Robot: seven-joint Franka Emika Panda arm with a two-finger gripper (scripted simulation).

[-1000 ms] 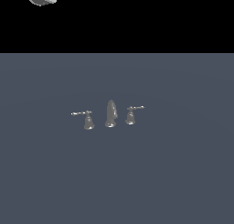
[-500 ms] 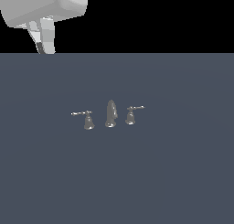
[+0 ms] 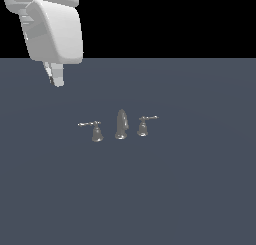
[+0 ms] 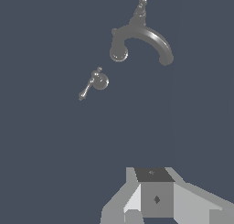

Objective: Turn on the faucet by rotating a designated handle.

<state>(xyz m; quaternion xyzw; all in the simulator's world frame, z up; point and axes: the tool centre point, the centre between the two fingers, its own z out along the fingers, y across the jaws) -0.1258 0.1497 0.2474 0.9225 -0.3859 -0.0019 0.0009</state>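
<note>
The faucet (image 3: 121,124) is a small grey metal set on the dark floor: an upright spout between two lever handles. The designated handle (image 3: 96,131) stands on the exterior view's left, its long thin lever pointing away from the spout. My gripper (image 3: 55,75) hangs from the white arm, above and well to the exterior view's left of that handle, touching nothing. Its fingers look pressed together with nothing between them. The wrist view shows the curved spout (image 4: 142,37), the designated handle (image 4: 98,81) and my gripper (image 4: 156,198) far from both.
The smaller handle (image 3: 143,126) stands on the spout's other side, its short lever pointing to the exterior view's right; in the wrist view this smaller handle (image 4: 140,13) lies beyond the spout. The flat dark grey floor (image 3: 200,189) spreads all round the faucet.
The white arm has come down into the exterior view from the upper left corner, bringing the gripper lower and closer to the faucet. The faucet has not moved.
</note>
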